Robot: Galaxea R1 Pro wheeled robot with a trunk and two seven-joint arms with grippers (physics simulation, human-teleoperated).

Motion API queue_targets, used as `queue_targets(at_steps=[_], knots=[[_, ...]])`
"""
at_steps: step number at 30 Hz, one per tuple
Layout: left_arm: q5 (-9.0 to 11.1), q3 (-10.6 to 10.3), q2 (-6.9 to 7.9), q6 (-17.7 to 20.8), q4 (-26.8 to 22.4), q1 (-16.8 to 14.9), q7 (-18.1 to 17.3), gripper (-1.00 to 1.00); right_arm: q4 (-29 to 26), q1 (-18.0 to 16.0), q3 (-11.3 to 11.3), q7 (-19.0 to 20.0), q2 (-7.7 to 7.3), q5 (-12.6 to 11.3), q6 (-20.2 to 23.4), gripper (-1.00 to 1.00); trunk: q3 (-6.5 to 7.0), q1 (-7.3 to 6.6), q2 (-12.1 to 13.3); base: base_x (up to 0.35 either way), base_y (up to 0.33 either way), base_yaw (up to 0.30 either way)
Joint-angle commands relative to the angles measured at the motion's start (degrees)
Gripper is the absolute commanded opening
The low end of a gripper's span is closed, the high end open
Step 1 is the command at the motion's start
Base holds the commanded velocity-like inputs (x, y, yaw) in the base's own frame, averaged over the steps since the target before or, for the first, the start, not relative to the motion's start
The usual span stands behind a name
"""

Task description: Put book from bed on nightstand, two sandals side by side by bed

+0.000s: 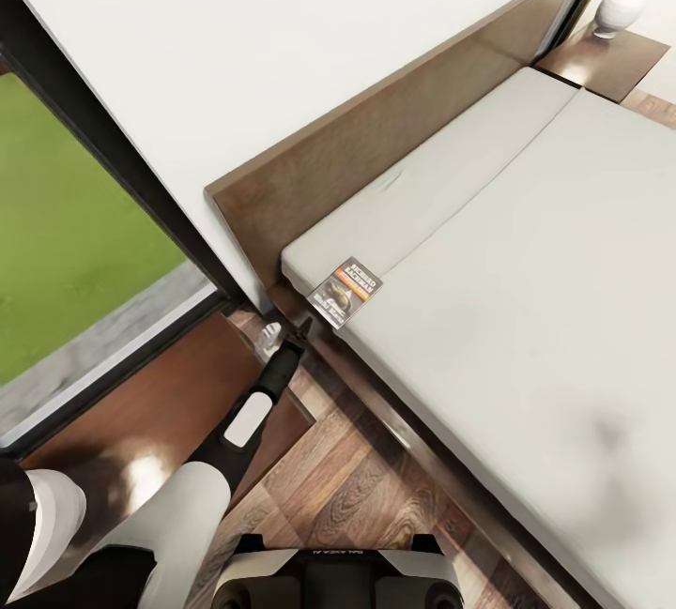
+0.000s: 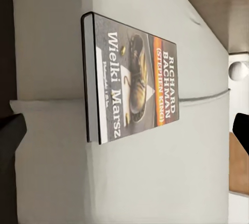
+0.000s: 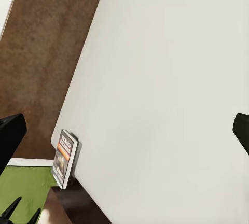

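White wall, tall black-framed window (image 1: 113, 168) and mixed-tone wood plank floor (image 1: 357, 487) are enclosing the scene. Large low bed (image 1: 526, 290), dark brown frame, off-white mattress, is occupying the right. Small thin paperback book (image 1: 345, 292), dark cover with orange lettering, is lying flat at the mattress corner nearest the window. Left tool (image 1: 299, 331) is hovering just beside that corner, near the book, fingers apart, gripping nothing. Right tool (image 3: 124, 130) is also standing apart. Glossy dark brown nightstand (image 1: 141, 421) is sitting below the left arm.
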Motion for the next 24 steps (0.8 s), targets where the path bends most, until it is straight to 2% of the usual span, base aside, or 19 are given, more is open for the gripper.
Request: queue_targets(at_steps=[1, 24], knots=[[0.30, -0.17, 0.00, -0.29, 0.10, -0.02, -0.14, 1.00, 0.08, -0.07, 0.09, 0.20, -0.03, -0.12, 0.60, 1.00, -0.03, 0.01, -0.03, 0.000, 0.000, 0.000], [0.26, -0.24, 0.00, -0.27, -0.04, -0.03, -0.48, 1.00, 0.08, -0.07, 0.09, 0.15, -0.03, -0.12, 0.60, 1.00, -0.21, 0.23, -0.43, 0.000, 0.000, 0.000]])
